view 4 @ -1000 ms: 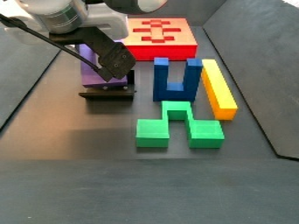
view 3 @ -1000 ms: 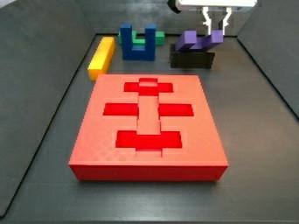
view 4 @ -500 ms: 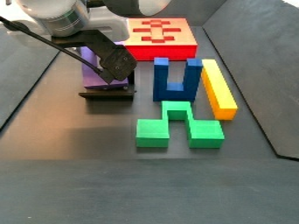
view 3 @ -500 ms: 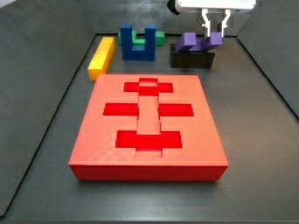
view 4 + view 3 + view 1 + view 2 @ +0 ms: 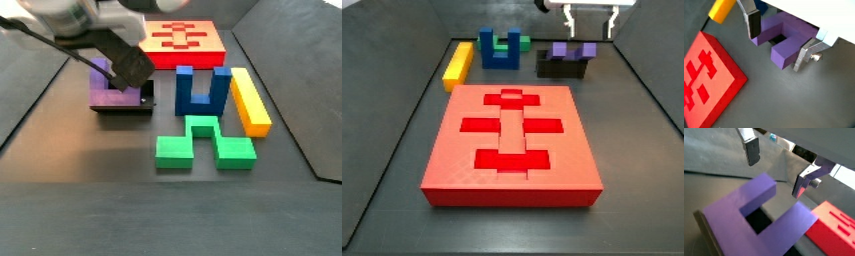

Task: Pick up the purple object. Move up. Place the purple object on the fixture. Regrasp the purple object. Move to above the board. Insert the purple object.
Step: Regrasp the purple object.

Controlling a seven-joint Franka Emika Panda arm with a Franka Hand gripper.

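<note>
The purple object [image 5: 571, 49] rests on the dark fixture [image 5: 563, 68] at the back right, prongs up in a side view. My gripper [image 5: 592, 27] hangs just above it, open, with nothing between its fingers. In both wrist views the silver fingers [image 5: 753, 25] [image 5: 751, 150] stand wide apart over the purple object [image 5: 784, 39] [image 5: 747, 220], not touching it. From the opposite side view the arm covers the gripper; the purple object [image 5: 103, 84] and fixture [image 5: 124, 106] show beside it. The red board [image 5: 509, 140] lies in front.
A yellow bar [image 5: 458, 63] and a blue U-shaped block [image 5: 502, 47] stand at the back left. A green piece [image 5: 201, 145] lies beside the blue block [image 5: 201, 88]. Dark walls ring the floor.
The gripper has let go of the purple object. The purple object stays on the fixture.
</note>
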